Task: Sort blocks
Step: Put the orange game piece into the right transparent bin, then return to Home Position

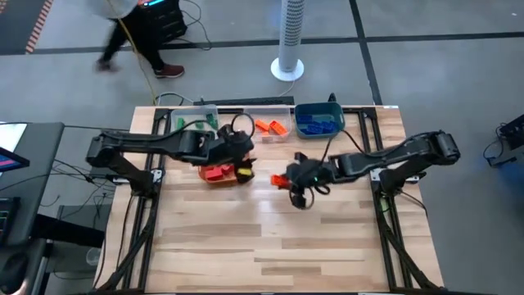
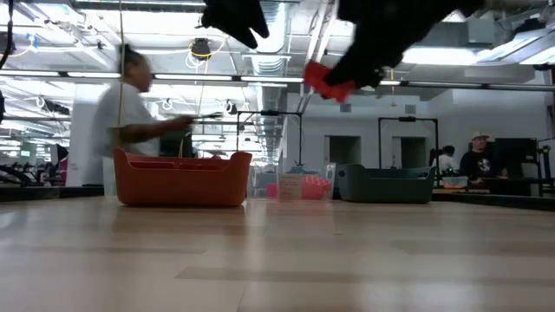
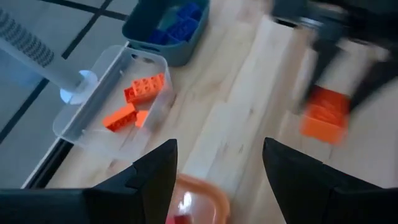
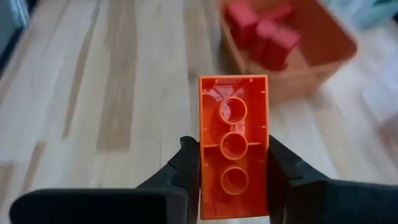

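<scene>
Right gripper (image 4: 233,171) has its fingers clamped on both sides of an orange block (image 4: 234,162), hollow underside facing the wrist cam, held up off the table (image 1: 278,238). Just past it sits the orange bin (image 4: 311,68) with red blocks (image 4: 261,28) inside. Left gripper (image 3: 217,168) hangs over that bin, fingers spread wide, nothing in them. Farther out: clear bin (image 3: 99,106) with orange blocks (image 3: 134,102), then the teal bin (image 1: 318,120) with blue blocks (image 1: 318,123).
</scene>
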`<state>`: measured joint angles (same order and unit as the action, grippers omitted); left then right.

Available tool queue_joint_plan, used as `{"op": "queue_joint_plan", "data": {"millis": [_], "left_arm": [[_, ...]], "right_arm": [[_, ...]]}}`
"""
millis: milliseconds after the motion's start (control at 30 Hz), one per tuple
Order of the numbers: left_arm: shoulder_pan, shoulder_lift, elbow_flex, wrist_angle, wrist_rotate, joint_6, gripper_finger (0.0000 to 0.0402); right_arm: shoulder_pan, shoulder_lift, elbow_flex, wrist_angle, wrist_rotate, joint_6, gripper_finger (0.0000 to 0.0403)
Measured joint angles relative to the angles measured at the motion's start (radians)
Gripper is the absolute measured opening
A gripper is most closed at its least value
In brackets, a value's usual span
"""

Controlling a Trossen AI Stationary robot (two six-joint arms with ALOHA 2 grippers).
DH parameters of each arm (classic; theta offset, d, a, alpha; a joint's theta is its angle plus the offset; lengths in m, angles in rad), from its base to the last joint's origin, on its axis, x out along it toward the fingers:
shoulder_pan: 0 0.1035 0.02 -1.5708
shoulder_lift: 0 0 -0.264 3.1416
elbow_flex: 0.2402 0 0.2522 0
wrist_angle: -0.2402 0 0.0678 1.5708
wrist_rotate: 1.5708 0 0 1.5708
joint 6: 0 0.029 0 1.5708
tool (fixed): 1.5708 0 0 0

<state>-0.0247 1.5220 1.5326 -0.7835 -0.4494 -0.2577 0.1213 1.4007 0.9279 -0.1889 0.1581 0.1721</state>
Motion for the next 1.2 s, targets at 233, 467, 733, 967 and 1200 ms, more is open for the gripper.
{"op": "queue_joint_plan", "data": {"millis": [233,467,733,967,1200], "left_arm": [[-0.073,-0.068,-0.043,-0.051,-0.004,-0.007,0.0228],[-0.139,-0.207,-0.226,-0.003,-0.001,-0.06,0.0228],[-0.144,-0.383,-0.421,0.064,0.061,-0.154,0.0228],[-0.145,-0.42,-0.446,0.04,0.109,-0.196,0.0228],[-0.144,-0.407,-0.446,0.002,0.132,-0.24,0.0228]], "right_arm": [[-0.207,0.121,0.0,0.249,-0.057,-0.004,0.0116],[-0.389,0.306,0.089,0.328,-0.059,0.103,0.0116],[-0.53,0.509,0.459,-0.002,-0.051,0.141,0.0117],[-0.589,0.624,0.626,-0.231,-0.049,0.176,0.0142],[-0.612,0.63,0.634,-0.282,-0.063,0.166,0.0224]]}}
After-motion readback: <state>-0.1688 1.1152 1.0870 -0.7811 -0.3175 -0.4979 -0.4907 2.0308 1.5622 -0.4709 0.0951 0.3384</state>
